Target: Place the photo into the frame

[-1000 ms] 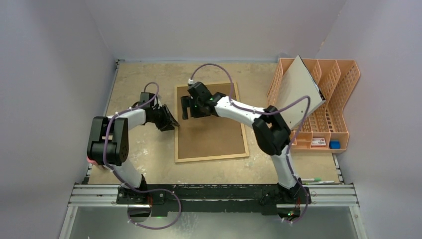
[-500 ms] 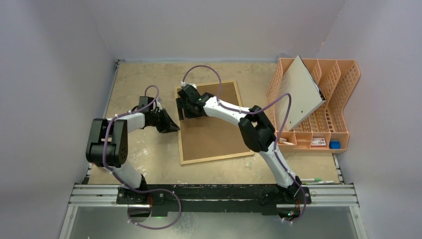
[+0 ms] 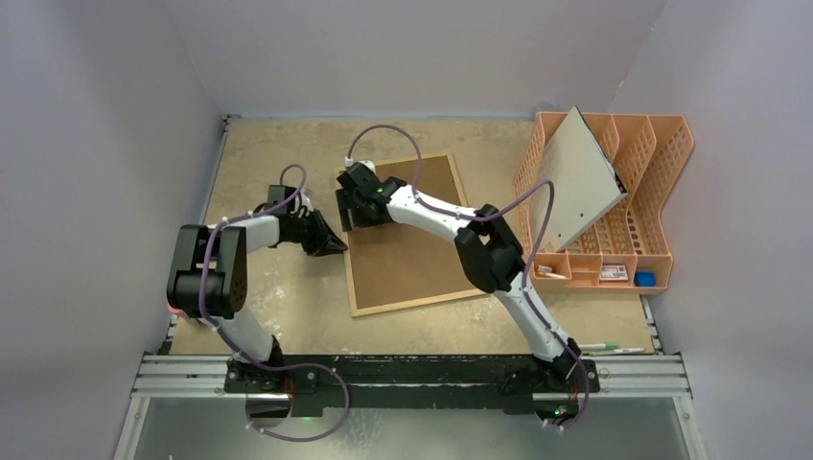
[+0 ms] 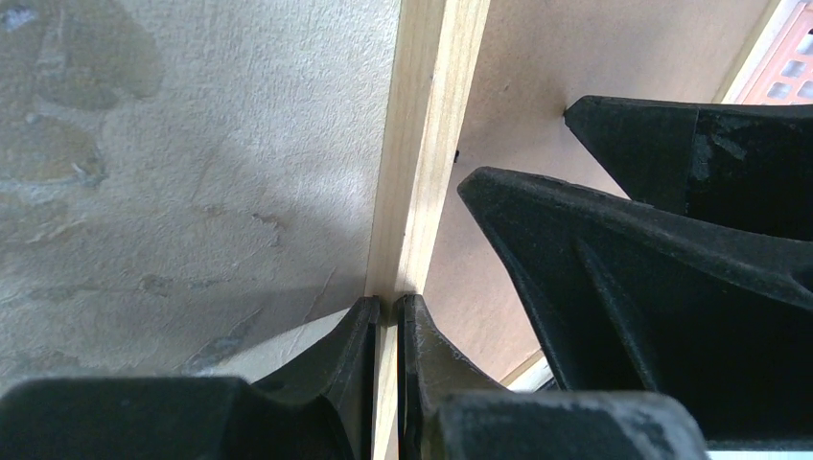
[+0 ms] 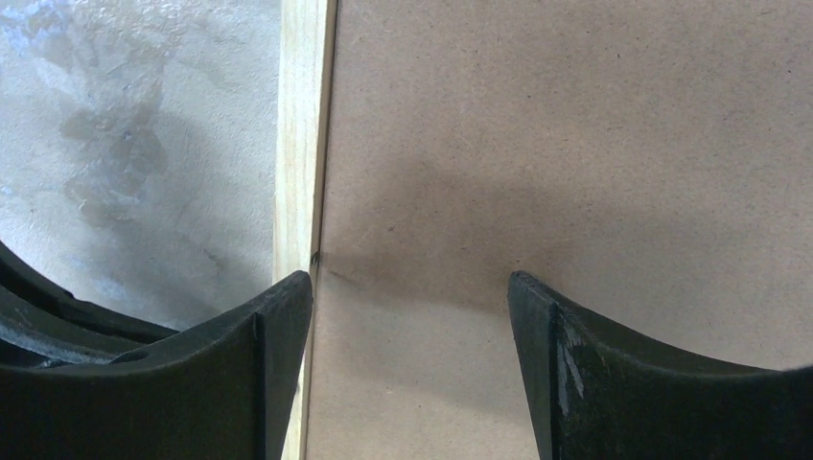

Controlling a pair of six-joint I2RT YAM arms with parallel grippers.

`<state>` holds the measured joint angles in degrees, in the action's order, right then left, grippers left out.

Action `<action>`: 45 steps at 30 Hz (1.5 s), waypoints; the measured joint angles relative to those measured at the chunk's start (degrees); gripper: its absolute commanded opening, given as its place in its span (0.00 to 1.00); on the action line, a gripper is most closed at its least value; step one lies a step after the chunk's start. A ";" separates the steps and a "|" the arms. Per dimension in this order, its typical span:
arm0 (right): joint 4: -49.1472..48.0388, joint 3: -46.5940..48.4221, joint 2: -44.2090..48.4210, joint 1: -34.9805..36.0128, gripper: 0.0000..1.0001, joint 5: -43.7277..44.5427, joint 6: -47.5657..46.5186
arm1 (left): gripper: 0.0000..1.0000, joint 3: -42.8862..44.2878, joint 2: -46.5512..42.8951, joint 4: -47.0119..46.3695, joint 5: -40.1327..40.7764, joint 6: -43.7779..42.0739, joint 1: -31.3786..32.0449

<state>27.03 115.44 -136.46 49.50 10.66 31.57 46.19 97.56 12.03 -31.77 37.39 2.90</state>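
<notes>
Light-wood rectangular picture frame (image 3: 412, 264) lies back-up on the beige counter (image 3: 268, 153), brown fibreboard uppermost, slightly skewed. Left gripper (image 4: 386, 302) is clamped on the frame's left wooden rail, one finger on either side. Right gripper (image 5: 410, 287) hovers farther along that rail, jaws apart, one over the wood and one over the fibreboard, holding nothing.

Photo: not visible in any view.

Grey-white board (image 3: 575, 177) leans in the orange plastic file rack (image 3: 662, 192), well right of the frame.

Judgement: the step in hand is opening the frame by freeing its backing. The next move calls for a steady hold on the rail while the right gripper works the back. The thin rail could slip.
</notes>
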 measured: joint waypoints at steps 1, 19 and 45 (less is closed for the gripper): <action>0.55 0.72 -0.44 0.02 0.76 0.39 -0.02 | 0.04 0.09 0.07 0.11 -0.02 -0.02 0.00; 5.18 6.67 -4.02 0.87 0.73 3.91 1.03 | 0.04 0.24 0.11 0.57 -0.04 -0.17 0.00; -8.11 -7.48 2.38 1.51 0.62 4.33 -4.11 | 0.04 1.11 0.11 2.40 0.68 -0.61 0.15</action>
<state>18.92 107.96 -134.08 51.00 14.98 27.46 47.31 97.67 14.44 -31.09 36.77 3.05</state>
